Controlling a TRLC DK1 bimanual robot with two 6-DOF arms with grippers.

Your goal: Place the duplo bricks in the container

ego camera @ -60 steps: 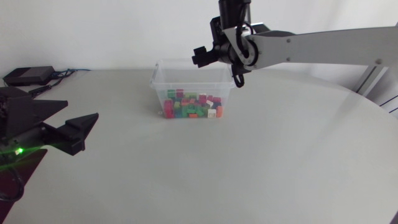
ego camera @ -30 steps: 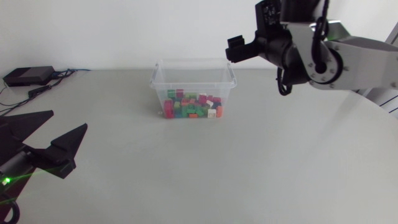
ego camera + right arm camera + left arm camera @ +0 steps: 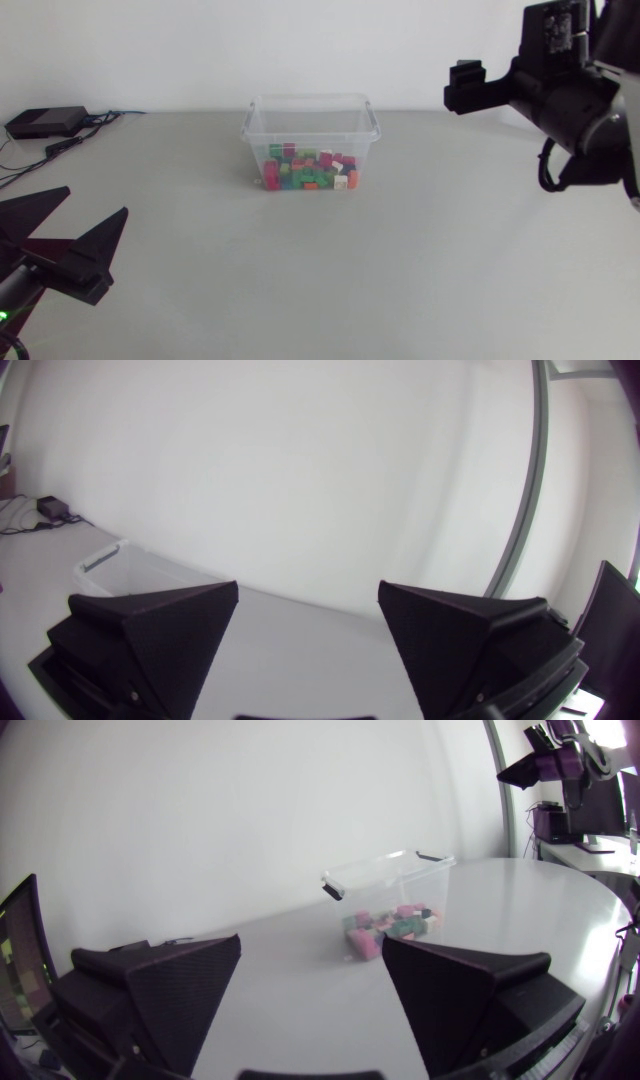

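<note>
The clear plastic container (image 3: 310,138) holds multicoloured duplo bricks (image 3: 310,172); left gripper (image 3: 95,203) — fingers spread, empty; right gripper (image 3: 308,588) — likewise.

Clear, lidless container (image 3: 311,128) upright mid-table, heaped inside with small multicoloured duplo bricks (image 3: 311,170).

likely a robotics lab: robot arm (image 3: 575,100) over grey table (image 3: 400,280).

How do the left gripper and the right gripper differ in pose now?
The left gripper sits low over the table's near left part; the right gripper hangs high at the far right. The left gripper faces the container, seen between its fingers; the right gripper has it beside one finger. Both are open and empty.
</note>
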